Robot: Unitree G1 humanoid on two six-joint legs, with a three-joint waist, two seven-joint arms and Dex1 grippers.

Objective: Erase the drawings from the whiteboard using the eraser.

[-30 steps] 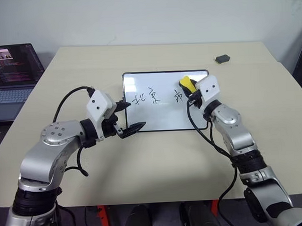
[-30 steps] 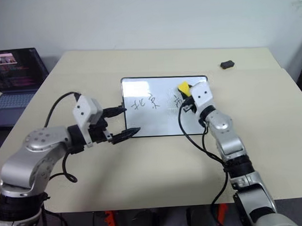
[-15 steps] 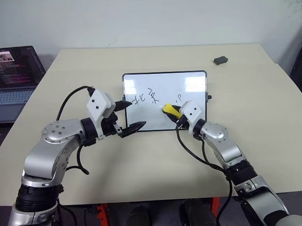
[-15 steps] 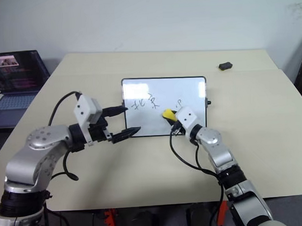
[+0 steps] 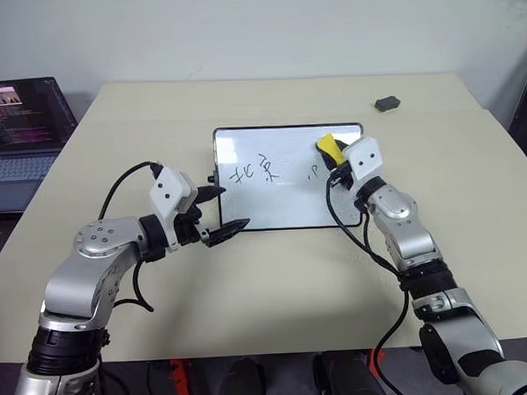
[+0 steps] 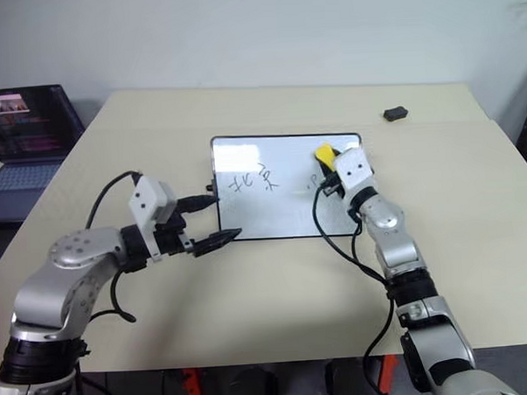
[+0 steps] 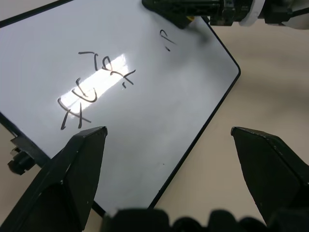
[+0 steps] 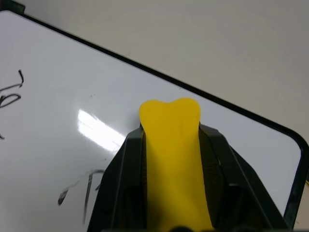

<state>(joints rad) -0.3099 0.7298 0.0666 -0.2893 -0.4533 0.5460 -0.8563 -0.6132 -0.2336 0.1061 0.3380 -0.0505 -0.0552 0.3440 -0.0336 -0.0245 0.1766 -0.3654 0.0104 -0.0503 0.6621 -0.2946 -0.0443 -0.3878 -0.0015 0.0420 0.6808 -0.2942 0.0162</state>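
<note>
The whiteboard (image 5: 281, 205) stands upright mid-table in its thin black frame. The drawings (image 5: 254, 172) are black strokes on its left half, and a small leftover mark (image 5: 313, 171) sits further right. My right gripper (image 5: 333, 152) is shut on the yellow eraser (image 5: 328, 147) at the board's top right corner, and the eraser (image 8: 171, 145) sticks out between the jaws in the right wrist view. At the board's bottom left corner my left gripper (image 5: 232, 208) stands open, with one finger (image 7: 77, 169) on each side of the board's edge. Nothing is between them.
An open laptop (image 5: 20, 129) sits off the table's left side. A small dark grey lump (image 5: 387, 103) lies on the beige table (image 5: 250, 294) at the back right. A small black knob (image 7: 19, 162) sticks out from the board's left side.
My right gripper swept the eraser down across the board's right part and back up to the top right corner. Most of the right-hand character is wiped away. The left gripper hardly moved.
</note>
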